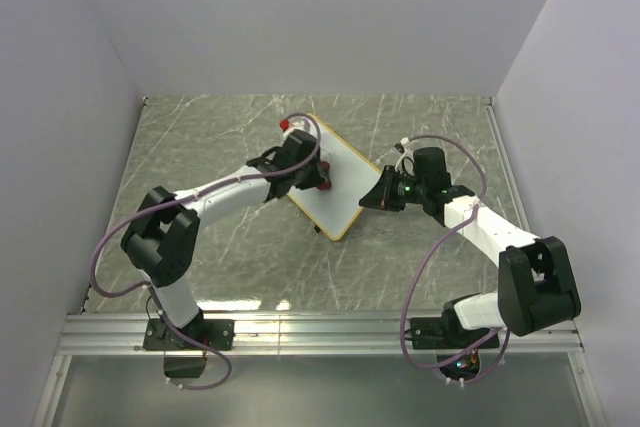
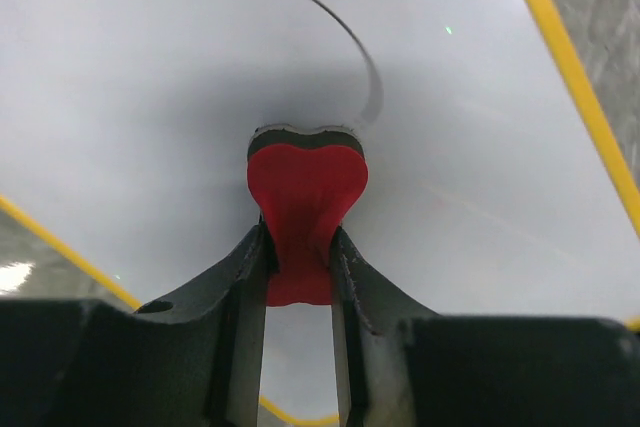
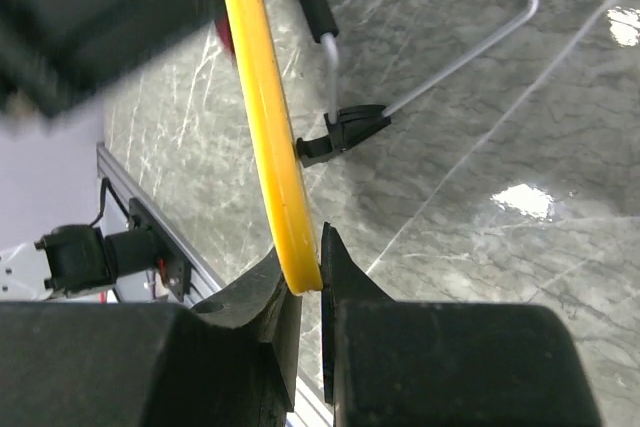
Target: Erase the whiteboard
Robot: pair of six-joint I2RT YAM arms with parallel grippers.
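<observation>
The whiteboard (image 1: 335,187), white with a yellow frame, stands tilted on the marble table's middle. My left gripper (image 1: 312,179) is shut on a red bow-shaped eraser (image 2: 305,202), whose dark felt edge presses on the white surface (image 2: 150,97). A curved black pen stroke (image 2: 345,37) runs just above and right of the eraser. My right gripper (image 1: 372,197) is shut on the board's yellow frame (image 3: 268,127) at its right edge. In the right wrist view the board's wire stand with black feet (image 3: 345,132) shows behind the frame.
The grey marble table (image 1: 220,137) is walled in by white panels on three sides. An aluminium rail (image 1: 320,332) with both arm bases runs along the near edge. A red-capped part of my left wrist shows near the board's far corner.
</observation>
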